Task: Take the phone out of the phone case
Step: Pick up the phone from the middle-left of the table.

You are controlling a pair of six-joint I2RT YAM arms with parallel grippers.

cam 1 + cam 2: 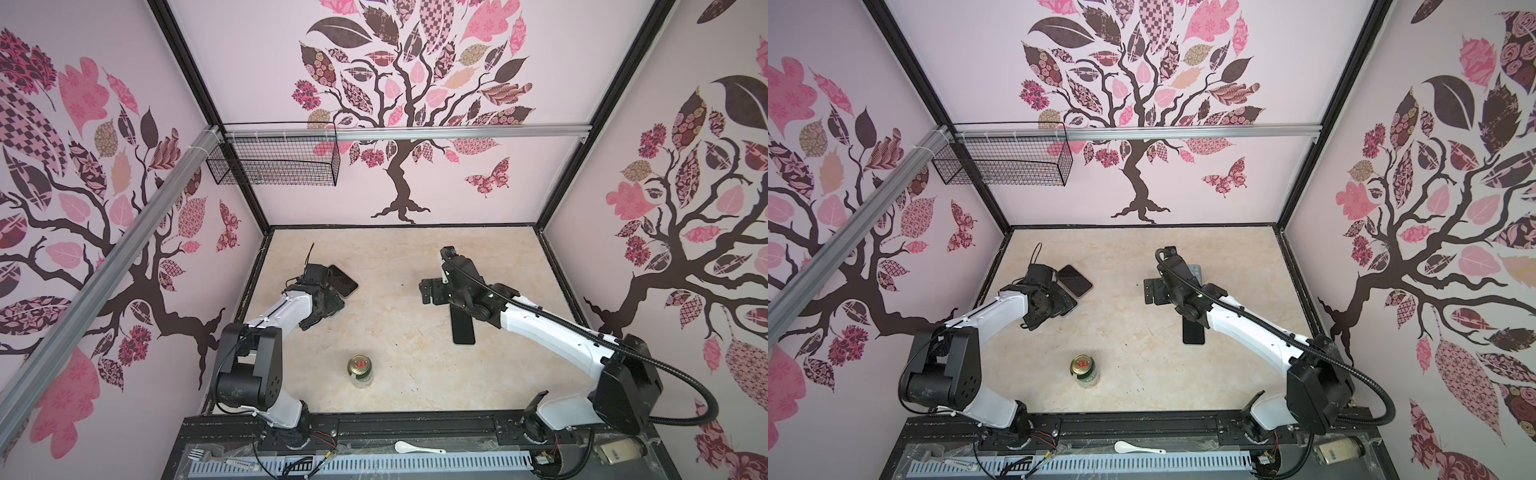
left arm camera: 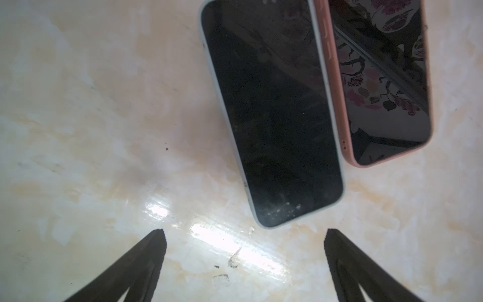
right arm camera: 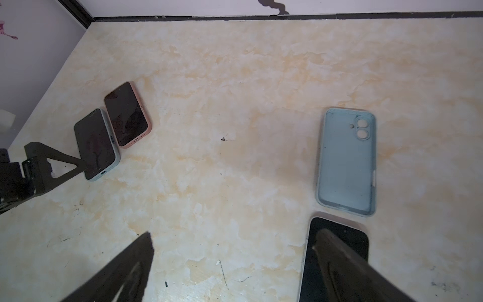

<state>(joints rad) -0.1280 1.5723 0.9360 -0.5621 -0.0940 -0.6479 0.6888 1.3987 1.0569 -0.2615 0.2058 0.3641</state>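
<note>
On the desk, right side: one bare phone, screen up, just beside an empty blue case; the right pincer hangs above it, spread wide and empty. Opposite, the left pincer, likewise released, sits just short of a pale-cased phone lying against a pink-cased phone. Risk: closing there may shove both along the glossy top, since the neighbour crowds one finger.

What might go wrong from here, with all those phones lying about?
The left gripper is open right by the pale-cased phone, which lies close beside the pink-cased phone; it might nudge both. The right gripper has a finger over the bare phone; it might scrape the screen.
</note>
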